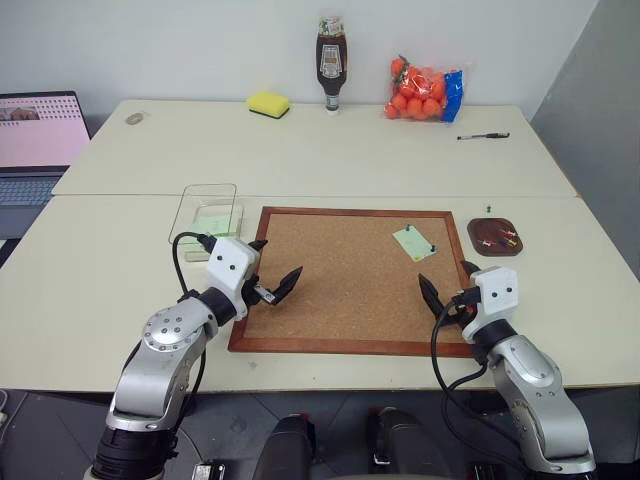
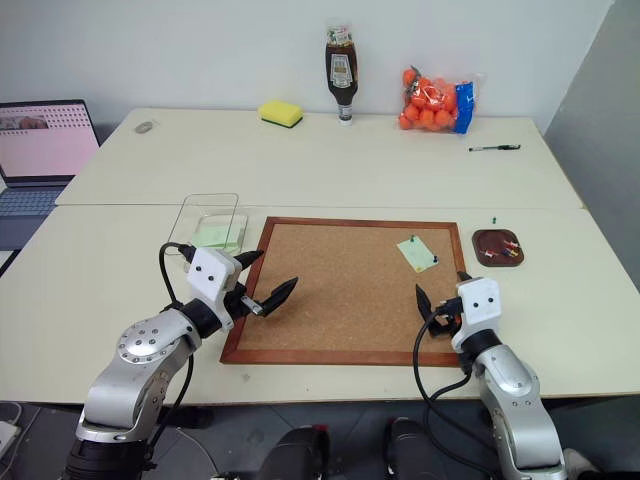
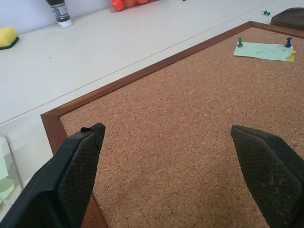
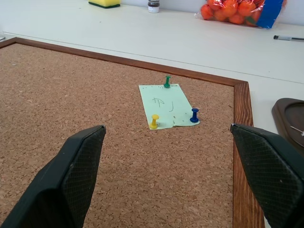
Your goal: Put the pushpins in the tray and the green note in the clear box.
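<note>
A big corkboard [image 1: 352,278] lies flat on the pale surface [image 1: 120,260]. The green note [image 4: 167,106] is pinned near the far right corner of the corkboard, a little crooked, with its long side running from the far edge toward the robot. A green pushpin [image 4: 167,81] stands at its far end, and a yellow pin [image 4: 154,121] and a blue pin [image 4: 194,115] stand at its near end. Another green pushpin [image 1: 488,209] lies on the surface just past the tray [image 1: 494,237], which sits right of the corkboard with pins inside. The clear box [image 1: 207,214] sits left of the corkboard's far left corner. The left gripper [image 1: 272,270] hovers over the corkboard's left side, and the right gripper [image 1: 447,285] over its near right corner. Both have their fingers wide apart and hold nothing.
</note>
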Controlling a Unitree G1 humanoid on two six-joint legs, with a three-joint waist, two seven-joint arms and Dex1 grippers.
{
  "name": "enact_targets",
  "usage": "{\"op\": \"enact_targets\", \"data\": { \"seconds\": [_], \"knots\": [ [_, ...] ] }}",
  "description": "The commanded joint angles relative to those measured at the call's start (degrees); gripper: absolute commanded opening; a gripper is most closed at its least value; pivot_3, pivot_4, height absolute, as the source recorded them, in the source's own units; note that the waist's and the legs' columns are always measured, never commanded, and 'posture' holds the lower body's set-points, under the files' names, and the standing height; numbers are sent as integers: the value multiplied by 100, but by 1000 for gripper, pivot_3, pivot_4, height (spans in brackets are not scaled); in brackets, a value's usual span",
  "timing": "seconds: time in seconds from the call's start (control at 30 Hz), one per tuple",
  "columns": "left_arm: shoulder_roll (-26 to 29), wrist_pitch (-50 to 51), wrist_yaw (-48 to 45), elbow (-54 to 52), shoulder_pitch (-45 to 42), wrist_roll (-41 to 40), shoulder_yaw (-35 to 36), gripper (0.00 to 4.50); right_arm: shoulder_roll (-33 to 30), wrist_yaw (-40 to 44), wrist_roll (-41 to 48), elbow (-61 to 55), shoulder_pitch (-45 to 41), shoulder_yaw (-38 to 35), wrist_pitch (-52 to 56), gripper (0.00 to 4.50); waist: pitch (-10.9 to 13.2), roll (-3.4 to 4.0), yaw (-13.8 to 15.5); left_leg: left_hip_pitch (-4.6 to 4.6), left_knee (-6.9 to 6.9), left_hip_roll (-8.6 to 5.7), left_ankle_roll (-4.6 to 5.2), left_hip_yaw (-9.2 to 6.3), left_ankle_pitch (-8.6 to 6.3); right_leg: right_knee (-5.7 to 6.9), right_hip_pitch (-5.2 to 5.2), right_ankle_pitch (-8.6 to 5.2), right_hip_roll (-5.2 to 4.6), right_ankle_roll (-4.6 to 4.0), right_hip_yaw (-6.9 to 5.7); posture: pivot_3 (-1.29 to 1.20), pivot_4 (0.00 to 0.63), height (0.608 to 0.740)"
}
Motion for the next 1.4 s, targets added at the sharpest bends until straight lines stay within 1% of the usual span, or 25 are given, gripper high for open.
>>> {"op": "enact_targets", "data": {
  "seconds": [0.03, 0.23, 0.43, 0.63, 0.83, 0.9, 0.93, 1.0, 1.07, 1.1, 1.17, 1.2, 1.23, 1.3, 1.33, 1.37, 1.4],
  "knots": [
    [-22, -179, -70, -154, -90, -25, -4, 4500, -4, 1, 28, -124, 5, -44, -59, 4464, 0, 0, 0, 0, 0, 0, 0, 0, 0, 0, 0, 0, 0, 0, 0, 0, 150, 740],
    [55, 12, -131, -181, -128, 5, -18, 4500, -1, 7, 44, -130, 11, -44, -49, 4464, 0, 0, -1, 3, -1, 1, 0, 1, 0, 1, 0, 0, 1, 0, 2, 0, 150, 740],
    [135, 122, -436, -42, -400, -229, 25, 4500, 24, 34, 109, -134, -3, -45, -33, 4464, 0, 0, -1, 3, 0, 0, 0, 2, 0, 1, 0, 0, 1, 0, 3, 0, 150, 740],
    [162, -31, -632, 156, -780, -166, -89, 4500, -33, 167, 161, -196, -63, 2, 35, 4464, 0, 0, -1, 3, 0, 0, 0, 4, 0, 1, 0, 2, 2, 4, 5, 0, 150, 740],
    [160, 35, -917, 290, -1032, -192, -338, 4500, -83, 259, 202, -223, -192, -34, 134, 4464, 0, 0, -3, 4, 1, -1, 0, 7, 0, 1, 0, 5, 3, 8, 9, 0, 150, 740],
    [138, 16, -1151, 421, -1178, -197, -560, 4116, -150, 304, 293, -258, -357, -126, 283, 4500, 0, 0, -4, 4, 0, -1, 0, 8, 0, 0, 0, 5, 4, 9, 11, 0, 150, 740],
    [127, -5, -1237, 478, -1241, -183, -653, 4038, -177, 321, 337, -271, -426, -167, 340, 4500, 0, 0, -5, 4, 0, -1, 0, 8, 0, 0, 0, 5, 4, 9, 11, 0, 150, 740],
    [68, -4, -1376, 601, -1406, -186, -808, 3646, -248, 377, 456, -318, -543, -240, 486, 4500, 0, 0, -2, 3, 2, -2, 0, 8, 0, 3, -1, 6, 6, 10, 12, 0, 150, 740],
    [11, -43, -1543, 713, -1546, -218, -946, 3368, -318, 427, 565, -361, -617, -284, 637, 4500, 0, 0, -1, 3, 4, -3, 0, 7, 0, 3, 0, 8, 6, 13, 12, 0, 150, 740],
    [-43, -140, -1575, 813, -1622, -155, -1038, 3114, -347, 456, 610, -374, -649, -297, 703, 4500, 0, 0, -2, 3, 4, -4, 0, 7, 0, 3, 0, 8, 7, 13, 12, 0, 150, 740],
    [-152, -269, -1653, 1057, -1751, -59, -1194, 2797, -429, 506, 684, -410, -706, -274, 871, 4500, 0, 0, 1, 1, 2, -4, 1, 8, 0, 1, 0, 8, 7, 14, 12, 0, 150, 740],
    [-183, -335, -1690, 1172, -1796, -9, -1259, 2500, -452, 515, 719, -424, -735, -274, 944, 4500, 0, 0, 1, 2, 2, -4, 1, 9, 0, 1, 0, 8, 7, 14, 13, 0, 150, 740],
    [-201, -378, -1722, 1246, -1819, 22, -1289, 2365, -466, 514, 744, -434, -753, -276, 995, 4500, 0, 0, 0, 2, 2, -5, 1, 9, 0, 1, 0, 8, 8, 14, 15, 0, 150, 740],
    [-238, -528, -1780, 1431, -1863, 107, -1372, 1928, -505, 542, 810, -463, -801, -282, 1126, 4500, 0, 0, -12, 1, 2, -4, 1, 12, 0, 1, -2, 9, 8, 14, 19, 0, 150, 740],
    [-271, -610, -1797, 1542, -1891, 153, -1415, 1802, -536, 563, 846, -471, -835, -280, 1206, 4500, 0, 0, -13, 2, 0, -3, 1, 14, 0, 2, -3, 9, 8, 15, 22, 0, 150, 740],
    [-315, -686, -1802, 1661, -1923, 204, -1454, 1515, -564, 562, 866, -477, -880, -280, 1294, 4500, 0, 0, -13, 2, 0, -2, 1, 13, 0, 2, -4, 9, 9, 15, 21, 0, 150, 740],
    [-345, -737, -1803, 1740, -1943, 236, -1475, 1360, -581, 556, 878, -480, -910, -281, 1352, 4500, 0, 0, -10, 2, 1, -2, 1, 13, 0, 2, -4, 9, 9, 15, 21, 0, 150, 740]
  ]
}}
